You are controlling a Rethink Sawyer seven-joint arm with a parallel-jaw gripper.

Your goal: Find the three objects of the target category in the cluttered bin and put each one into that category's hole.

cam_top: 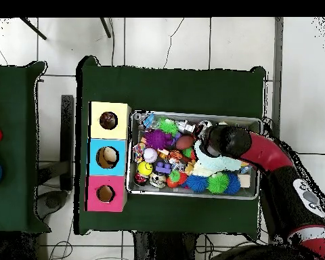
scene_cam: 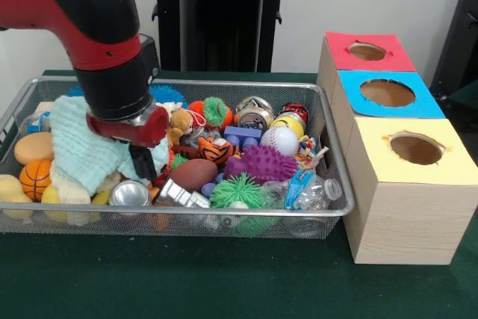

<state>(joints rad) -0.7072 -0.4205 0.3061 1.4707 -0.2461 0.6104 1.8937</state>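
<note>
The claw (scene_cam: 142,160) dips into the wire basket (scene_cam: 332,184) at its nine o'clock end, beside a pale cloth (scene_cam: 84,147), probably rummaging; whether it's apart or together, I can't tell.

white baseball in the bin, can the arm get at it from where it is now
Probably yes. The white baseball lies on top of the clutter toward the box end of the cluttered bin, with nothing over it. The hand is down among toys near the pale green cloth, so it would have to lift and cross over.
</note>
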